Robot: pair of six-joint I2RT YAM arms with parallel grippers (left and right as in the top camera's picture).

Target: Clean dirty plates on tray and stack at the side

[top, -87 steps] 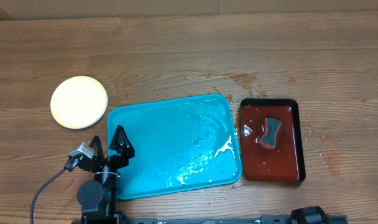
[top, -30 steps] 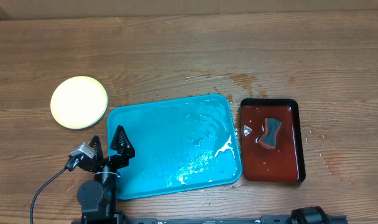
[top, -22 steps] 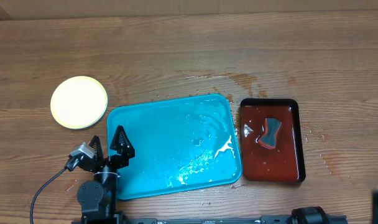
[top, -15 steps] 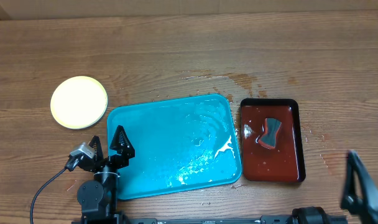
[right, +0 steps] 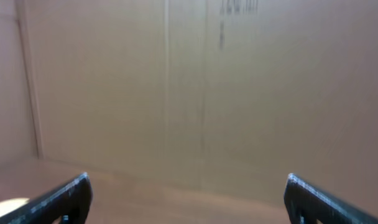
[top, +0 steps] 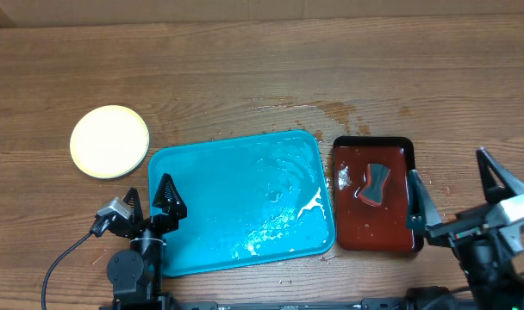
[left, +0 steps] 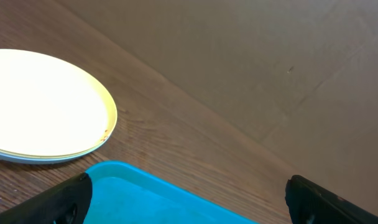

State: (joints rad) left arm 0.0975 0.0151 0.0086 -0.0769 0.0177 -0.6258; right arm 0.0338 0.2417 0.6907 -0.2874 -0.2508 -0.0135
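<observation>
Both arms are raised at the 6 o'clock edge of the wooden table (top: 245,69), pointing toward 12 o'clock. The left gripper (top: 149,189) sits at the 8 o'clock corner of the tray (top: 219,181), black pointed fingers spread wide with nothing between them. The right gripper (top: 446,164) is around 3 o'clock from the small red-brown tray (top: 374,243), also splayed wide and empty. Its wrist view is just a blurry cardboard wall (right: 176,93).

The plates (top: 109,141) are stacked on bare wood at 10 o'clock from the tray. They're round, flat, smooth pale yellow plastic, with a paler rim peeking out underneath in the left wrist view. The tray is glossy turquoise with rounded corners, wet, with some white foam (top: 312,205). A grey hourglass-shaped pad (top: 374,184) lies in the red-brown one.
</observation>
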